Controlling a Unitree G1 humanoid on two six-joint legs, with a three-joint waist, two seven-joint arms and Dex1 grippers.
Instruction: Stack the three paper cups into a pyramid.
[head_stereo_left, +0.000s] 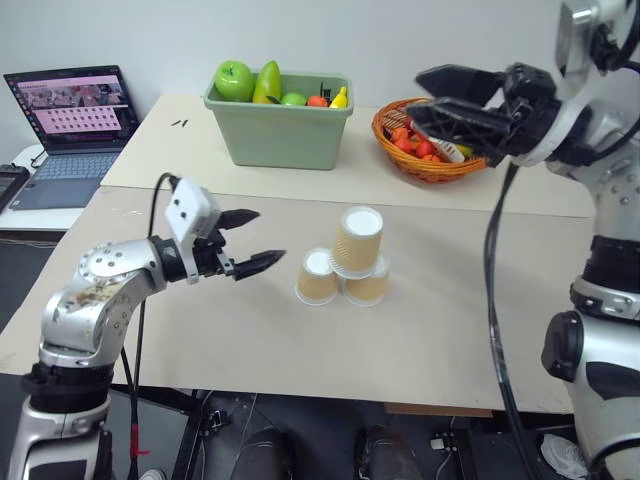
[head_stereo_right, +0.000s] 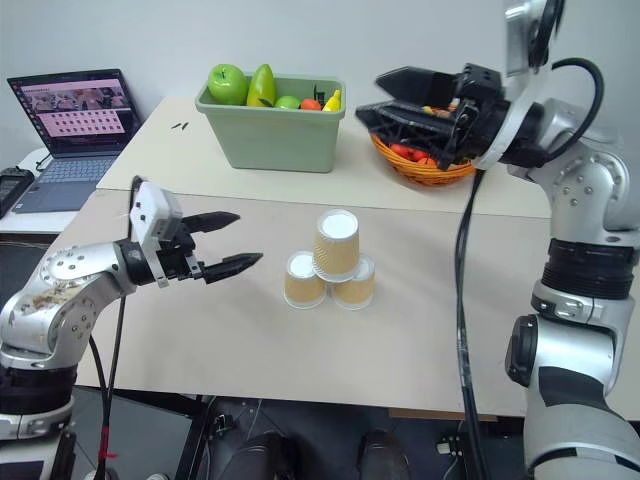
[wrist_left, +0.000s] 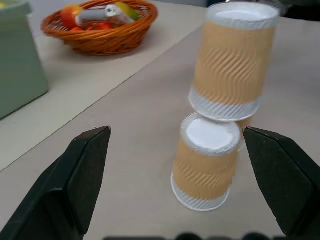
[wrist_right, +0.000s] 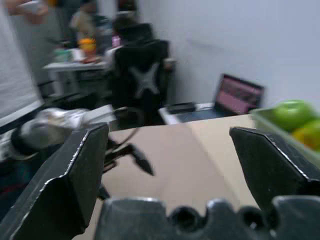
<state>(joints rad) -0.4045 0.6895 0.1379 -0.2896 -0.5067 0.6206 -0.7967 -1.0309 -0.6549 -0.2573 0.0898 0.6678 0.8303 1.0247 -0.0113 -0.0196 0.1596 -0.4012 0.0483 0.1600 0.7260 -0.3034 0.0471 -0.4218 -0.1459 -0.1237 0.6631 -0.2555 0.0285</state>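
The three paper cups (head_stereo_left: 345, 268) stood mid-tabletop as a pyramid: two upside down and touching side by side, the third upside down on top, bridging them and leaning, if at all, a little to the right. By the look of it the stack was built, but that top cup sat on narrow footing. The left claw (head_stereo_left: 247, 241) hovered just left of the pile at about cup level, fingers spread wide and empty, pointing straight at the near-left cup. The right claw (head_stereo_right: 392, 100) hung high over the far right of the tabletop (head_stereo_left: 200, 340), jaws wide too, holding nothing, well apart from the cups. Beyond them sat a green bin of fruit (head_stereo_left: 279, 120) and an orange basket (head_stereo_left: 425, 150), with a laptop (head_stereo_left: 70, 130) off to the far left. The danger was plain: any forward drift of the left claw could nudge a base cup and topple the top one, and a jolt to the tabletop could probably do the same.
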